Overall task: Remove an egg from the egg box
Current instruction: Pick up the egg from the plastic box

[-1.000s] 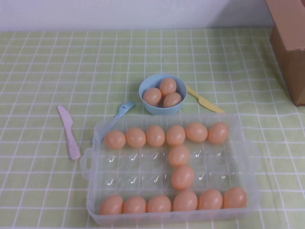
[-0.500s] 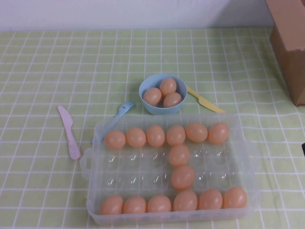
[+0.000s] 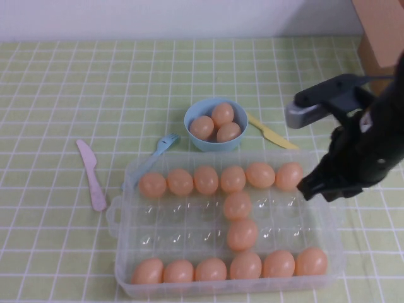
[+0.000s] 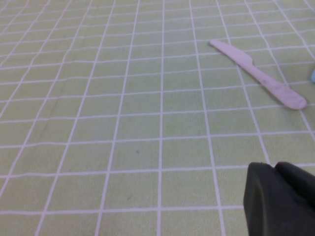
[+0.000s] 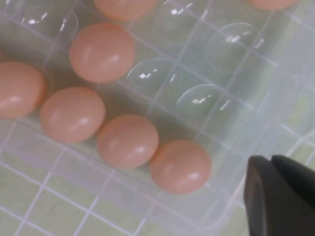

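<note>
The clear plastic egg box (image 3: 183, 221) lies at the front of the table with its handle tab (image 3: 112, 218) on the left. It holds several peach-orange eggs in a far row, a near row and a short middle column. My right gripper (image 3: 310, 188) hangs shut and empty over the right end of the box. In the right wrist view the shut gripper (image 5: 272, 160) is above the box's rim (image 5: 224, 209), beside the near row's last egg. My left gripper (image 4: 275, 167) is shut over bare cloth and is out of the high view.
A light-blue bowl (image 3: 216, 124) with three eggs stands behind the box. A blue fork (image 3: 158, 151), a pink knife (image 3: 92, 175) (image 4: 258, 81) and a yellow knife (image 3: 271, 132) lie around it. A cardboard box (image 3: 385, 57) stands at the far right.
My right arm has come in from the right and now hangs over the right end of the egg box. The eggs and cutlery have not moved.
</note>
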Tool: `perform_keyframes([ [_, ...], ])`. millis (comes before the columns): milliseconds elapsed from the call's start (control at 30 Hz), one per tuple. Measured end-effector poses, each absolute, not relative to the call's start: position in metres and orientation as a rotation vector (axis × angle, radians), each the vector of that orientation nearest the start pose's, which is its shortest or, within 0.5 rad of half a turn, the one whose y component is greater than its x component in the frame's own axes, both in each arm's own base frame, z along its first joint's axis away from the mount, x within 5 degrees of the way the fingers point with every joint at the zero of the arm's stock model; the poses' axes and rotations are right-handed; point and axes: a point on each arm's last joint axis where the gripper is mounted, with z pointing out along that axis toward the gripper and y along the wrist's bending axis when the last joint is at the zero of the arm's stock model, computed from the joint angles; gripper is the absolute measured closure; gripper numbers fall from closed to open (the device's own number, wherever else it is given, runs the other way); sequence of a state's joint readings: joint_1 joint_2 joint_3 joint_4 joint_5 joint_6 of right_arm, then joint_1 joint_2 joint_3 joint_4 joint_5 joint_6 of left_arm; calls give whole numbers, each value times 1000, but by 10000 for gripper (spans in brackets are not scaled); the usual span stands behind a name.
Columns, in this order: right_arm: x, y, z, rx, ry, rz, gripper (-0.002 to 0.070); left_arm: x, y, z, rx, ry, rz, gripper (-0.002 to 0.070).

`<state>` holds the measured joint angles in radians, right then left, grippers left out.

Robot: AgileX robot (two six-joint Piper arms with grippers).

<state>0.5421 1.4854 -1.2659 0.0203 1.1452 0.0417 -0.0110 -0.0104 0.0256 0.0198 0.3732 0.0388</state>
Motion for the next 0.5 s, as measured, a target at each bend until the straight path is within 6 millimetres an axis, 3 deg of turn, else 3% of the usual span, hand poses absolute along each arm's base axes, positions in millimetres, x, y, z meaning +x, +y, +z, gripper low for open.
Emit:
perform_keyframes([
  [267,289,197,269,-796,2870,111,694,53,0,172,59,1871,39,679],
  [400,296,209,257,-791,2909,160,691,53,0,172,59,1871,39,680],
  [500,294,218,253,-797,2917,196,635,53,0,172,59,1871,39,680],
])
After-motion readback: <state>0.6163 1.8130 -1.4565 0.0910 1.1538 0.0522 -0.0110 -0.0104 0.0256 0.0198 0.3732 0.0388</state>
